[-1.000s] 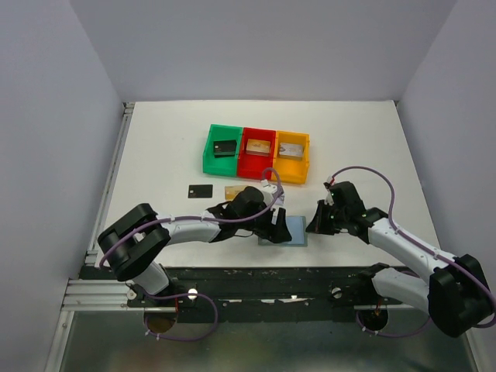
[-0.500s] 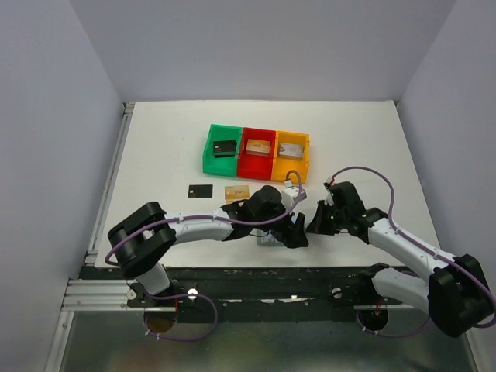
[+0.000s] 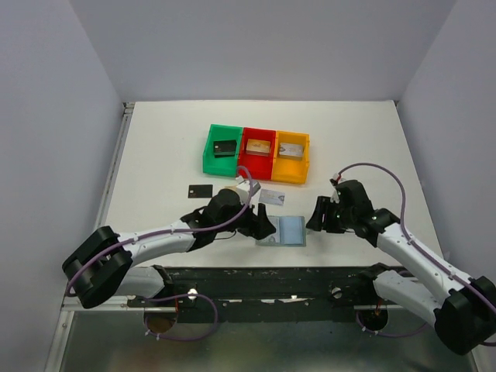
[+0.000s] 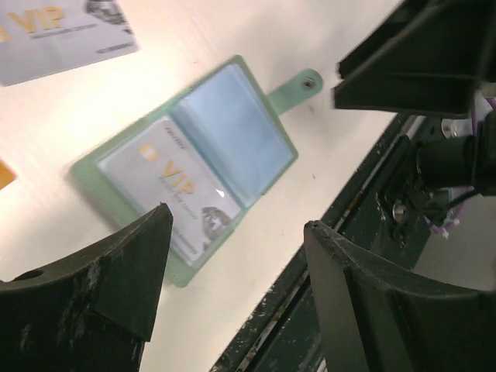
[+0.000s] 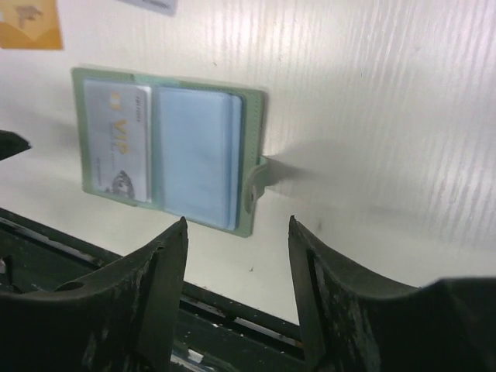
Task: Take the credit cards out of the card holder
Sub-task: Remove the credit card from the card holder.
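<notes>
One more card lay out on the table (image 3: 170,155): a silvery card (image 3: 271,197) marked VIP, flat just beyond the card holder (image 3: 283,231), on a spot that the left arm hid half a second before. Black card (image 3: 200,190) and tan card (image 5: 31,23) sat to its left, unmoved.

Left arm (image 3: 163,236) had drawn back from over the holder toward its own side. Left fingers (image 4: 116,263) were spread apart with nothing between them, hanging over the holder's near corner. Right fingers (image 5: 147,279) were also parted and empty, just off the holder's strap tab and apparently not touching it. That arm had barely shifted.

Holder lay open and flat near the table's front edge, blue inside up. The half toward the left arm held another VIP card (image 4: 174,190). The other half looked plain blue, and whether cards remained in it could not be told.

Judged: three cards out, at least one left. Next pull was likely the card in that near half. Nothing pinned the holder, so it could slide along with the card unless the right fingers held the tab down.
</notes>
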Robot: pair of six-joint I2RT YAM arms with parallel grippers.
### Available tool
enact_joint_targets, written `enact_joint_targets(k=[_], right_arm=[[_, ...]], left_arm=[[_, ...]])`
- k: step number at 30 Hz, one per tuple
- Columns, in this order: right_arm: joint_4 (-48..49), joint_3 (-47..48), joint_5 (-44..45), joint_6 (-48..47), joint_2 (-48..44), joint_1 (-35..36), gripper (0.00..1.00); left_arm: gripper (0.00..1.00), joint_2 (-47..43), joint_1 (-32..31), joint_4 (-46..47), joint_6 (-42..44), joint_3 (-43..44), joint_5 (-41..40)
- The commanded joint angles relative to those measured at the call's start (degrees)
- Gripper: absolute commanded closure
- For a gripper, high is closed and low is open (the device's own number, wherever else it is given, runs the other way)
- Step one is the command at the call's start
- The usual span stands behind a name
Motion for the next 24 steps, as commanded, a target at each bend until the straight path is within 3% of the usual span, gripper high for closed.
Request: enact_joint_targets(k=[1, 4, 7, 10, 15, 24], right_arm=[[-6.2, 7.1, 2.9, -1.2, -4.3, 0.3, 0.37], [-1.9, 7.7, -3.7, -0.2, -6.4, 0.4, 0.39], [9.9, 4.5, -14.8, 3.0, -5.3, 0.4, 0.45], [17.3, 2.0, -19.7, 5.8, -1.0, 1.6, 0.58], [24.2, -0.4, -19.9, 8.4, 5.1, 4.8, 0.64], [31.9, -1.0, -19.7, 11.5, 15.9, 6.9, 0.65]], left_arm=[[0.20, -3.7, 3.6, 0.6, -2.9, -3.3, -4.1], [0.25, -4.3, 5.0, 0.2, -3.2, -3.6, -4.7], [0.39, -2.2, 5.2, 0.0, -3.1, -2.5, -4.3], [0.55, 0.8, 5.2, 1.3, -3.4, -1.7, -2.7], [0.74, 4.4, 5.2, 4.5, -4.8, -2.1, -0.4], [0.84, 9.3, 5.2, 5.2, -5.5, -2.1, -1.5]])
